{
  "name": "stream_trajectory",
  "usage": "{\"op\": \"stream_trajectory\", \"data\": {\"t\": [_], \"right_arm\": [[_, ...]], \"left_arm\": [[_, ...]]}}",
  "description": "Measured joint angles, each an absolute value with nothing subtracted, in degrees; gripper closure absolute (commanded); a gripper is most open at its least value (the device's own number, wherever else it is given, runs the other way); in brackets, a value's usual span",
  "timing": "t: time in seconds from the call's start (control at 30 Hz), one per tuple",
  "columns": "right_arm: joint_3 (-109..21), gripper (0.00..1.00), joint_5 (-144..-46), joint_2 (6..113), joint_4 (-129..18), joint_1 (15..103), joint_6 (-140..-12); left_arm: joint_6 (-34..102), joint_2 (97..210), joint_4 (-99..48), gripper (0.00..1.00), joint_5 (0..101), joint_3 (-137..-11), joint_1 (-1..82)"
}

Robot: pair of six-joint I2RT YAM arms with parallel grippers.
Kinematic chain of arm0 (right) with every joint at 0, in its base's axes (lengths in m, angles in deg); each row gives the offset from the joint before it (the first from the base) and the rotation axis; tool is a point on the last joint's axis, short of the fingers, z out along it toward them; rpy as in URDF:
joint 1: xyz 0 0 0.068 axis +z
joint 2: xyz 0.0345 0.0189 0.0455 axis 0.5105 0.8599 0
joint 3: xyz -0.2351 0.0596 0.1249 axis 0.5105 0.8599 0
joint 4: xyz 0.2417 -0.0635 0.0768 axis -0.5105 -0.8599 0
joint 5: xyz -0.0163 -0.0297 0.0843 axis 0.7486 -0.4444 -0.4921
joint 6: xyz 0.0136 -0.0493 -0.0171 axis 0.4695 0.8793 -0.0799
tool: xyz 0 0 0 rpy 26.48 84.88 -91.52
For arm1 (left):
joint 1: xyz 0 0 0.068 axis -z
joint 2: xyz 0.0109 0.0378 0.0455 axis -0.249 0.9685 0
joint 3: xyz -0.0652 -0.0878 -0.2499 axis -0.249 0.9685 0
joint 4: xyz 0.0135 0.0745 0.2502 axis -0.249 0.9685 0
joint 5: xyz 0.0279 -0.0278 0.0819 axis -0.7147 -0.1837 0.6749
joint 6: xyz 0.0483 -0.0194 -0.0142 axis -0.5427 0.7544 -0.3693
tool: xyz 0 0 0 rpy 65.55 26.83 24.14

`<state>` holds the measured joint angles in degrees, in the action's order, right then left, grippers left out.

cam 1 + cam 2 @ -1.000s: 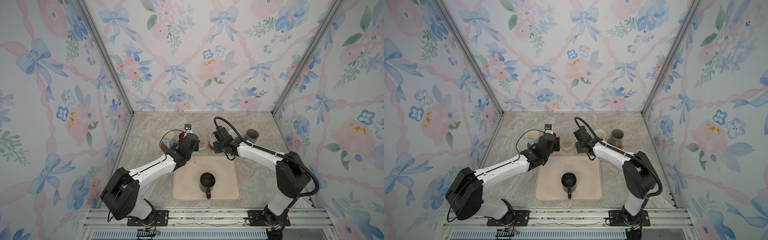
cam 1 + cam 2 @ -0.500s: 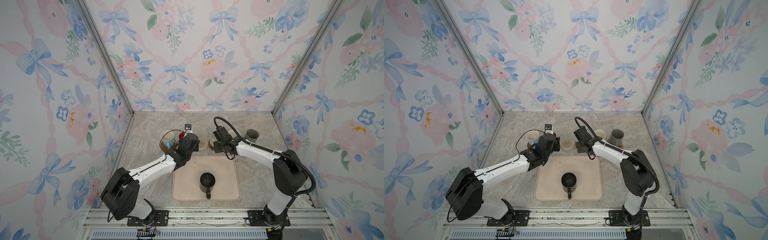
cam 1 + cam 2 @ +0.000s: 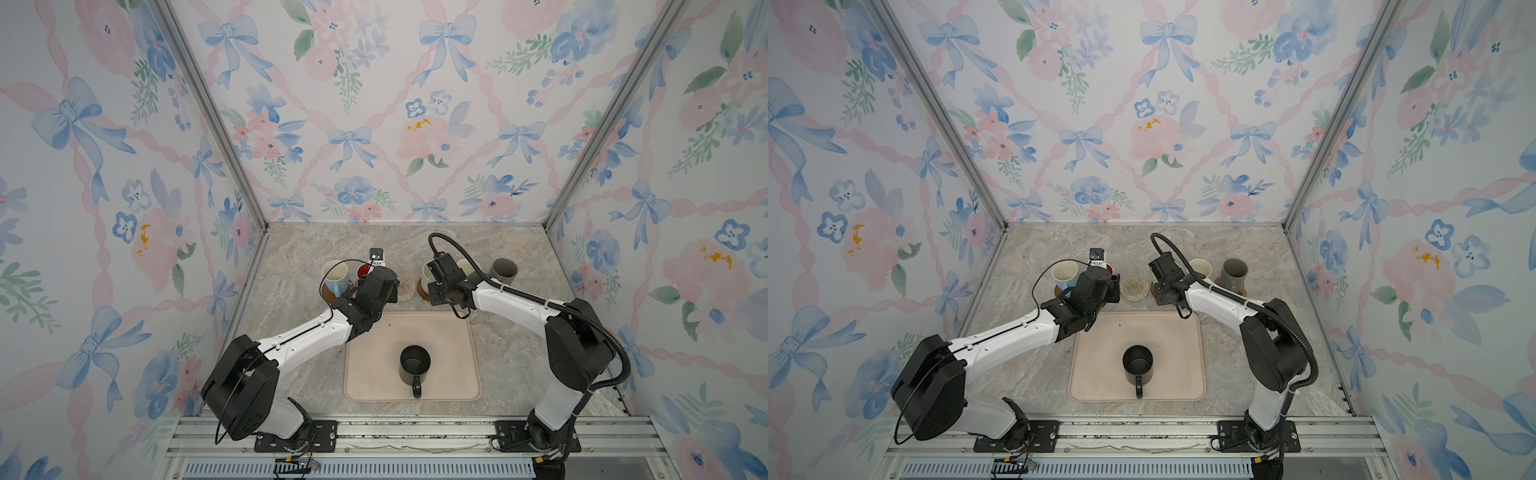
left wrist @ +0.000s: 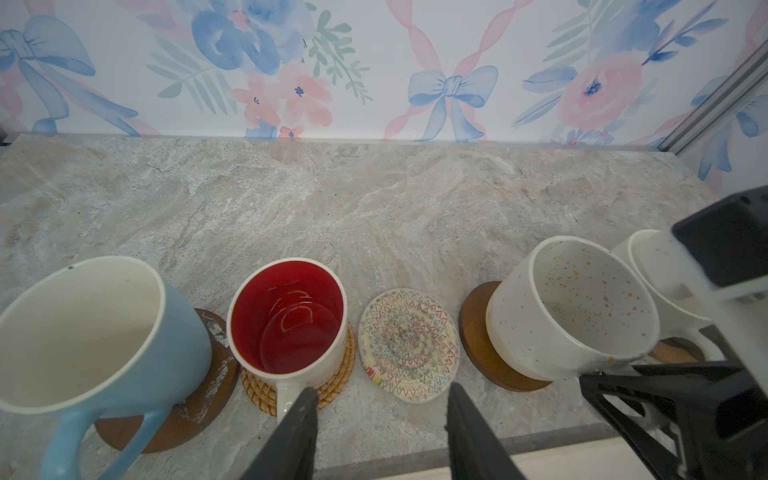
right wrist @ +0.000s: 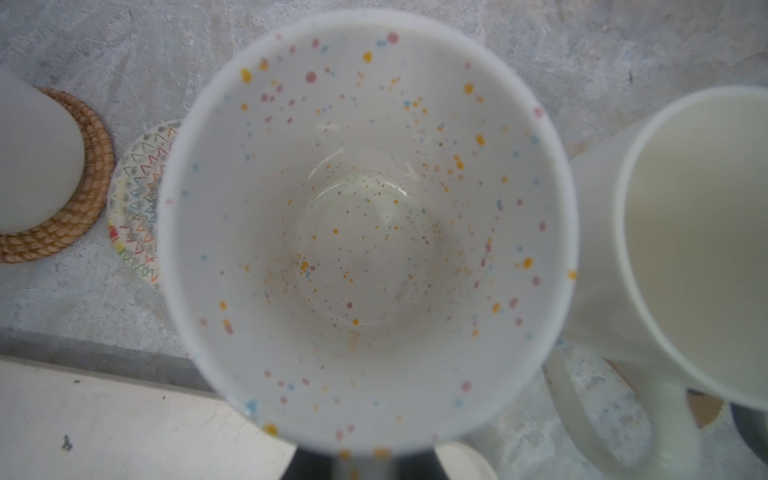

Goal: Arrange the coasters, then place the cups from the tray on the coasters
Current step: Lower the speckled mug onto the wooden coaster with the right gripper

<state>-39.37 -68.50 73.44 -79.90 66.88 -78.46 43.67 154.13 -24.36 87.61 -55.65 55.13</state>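
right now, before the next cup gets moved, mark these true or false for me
1. The black mug is the only cup on the tray. True.
2. The cream woven coaster has a cup on it. False: it lies bare between the red-inside mug and the speckled mug.
3. The light blue mug stands on a brown disc. True.
4. The red-inside mug stands on the tray. False: it is on the rattan coaster.
5. The left gripper is open and holds nothing. True.
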Motion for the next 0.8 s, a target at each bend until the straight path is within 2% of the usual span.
{"op": "stream_trajectory", "data": {"t": [0.8], "right_arm": [[-39.37,1.0,-68.57,74.89,-79.83,66.73,-78.68]], "left_arm": [[43.67,154.15,-24.34,0.53,87.58,-55.65,54.89]]}}
